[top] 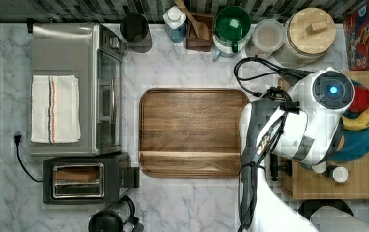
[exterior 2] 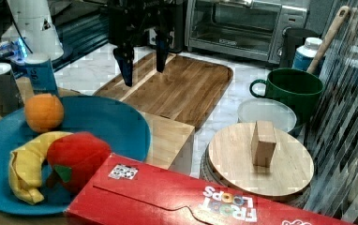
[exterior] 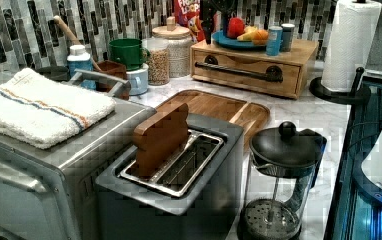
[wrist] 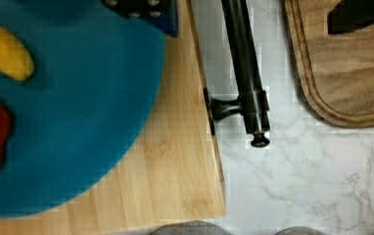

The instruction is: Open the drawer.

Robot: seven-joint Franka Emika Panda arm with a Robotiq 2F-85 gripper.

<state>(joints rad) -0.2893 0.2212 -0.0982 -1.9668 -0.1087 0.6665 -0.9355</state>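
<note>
I see the light bamboo drawer [exterior: 246,70] closed, its black bar handle [wrist: 244,63] facing the dark walnut tray [top: 192,131]. My black gripper [exterior 2: 143,58] hangs above, jaws released, holding nothing. A blue plate [exterior 2: 116,124] of fruit tops the box.

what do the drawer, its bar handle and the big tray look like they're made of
The drawer looks like light bamboo or similar pale wood, with fine straight grain and a matte finish. Its bar handle seems to be dark metal, black with a soft satin sheen, though painted wood can't be ruled out. The tray looks like dark walnut-toned wood with visible streaky grain.
</note>
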